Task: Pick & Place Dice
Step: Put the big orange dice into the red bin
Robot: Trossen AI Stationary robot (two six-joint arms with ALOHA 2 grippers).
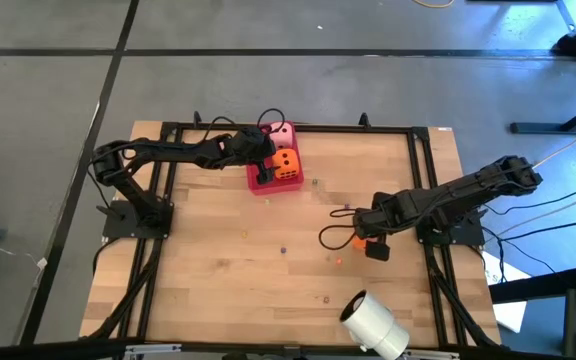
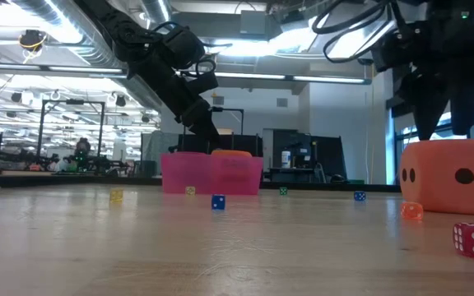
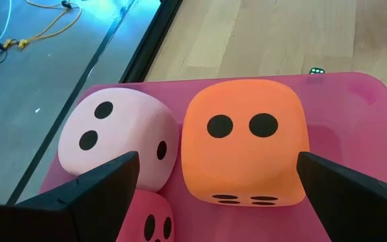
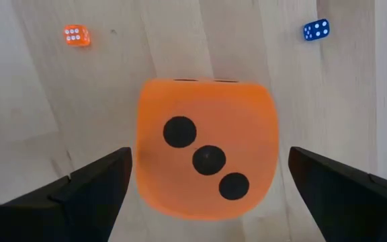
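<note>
We read the scene from the largest element down. The desk (image 1: 218,270), a pale wooden top in a black frame, fills the centre of the high view. On it, at upper centre, lies the red tray (image 1: 266,183), which carries three of the dice: the pale pink die (image 1: 282,133), an orange die (image 1: 286,163) below it in the frame, and a red die (image 3: 150,220), seen only in part in the left wrist view. At the bottom of the high view, right of centre, a white roll (image 1: 374,324) lies well apart from everything else.

The relation that matters is at right of centre. The second orange die (image 1: 364,241) sits on bare wood, well apart from the tray, directly under the right gripper (image 1: 366,237). In the right wrist view this die (image 4: 205,156) lies between the two dark fingers, three-pip face toward the camera, with clear wood showing on either side; the gripper stands fully open and holds nothing. A cube has no long axis, so we judge that only a straight descent and a closing are called for. The right arm is plainly the nearer one.

The left gripper (image 1: 267,148) hangs over the tray, likewise wide open and empty, its fingers flanking the dice there.

Smallest, several tiny dice are scattered on the wood; an orange one (image 4: 76,35) and a blue one (image 4: 316,29) lie near the big orange die but outside the fingers' path, we judge.
</note>
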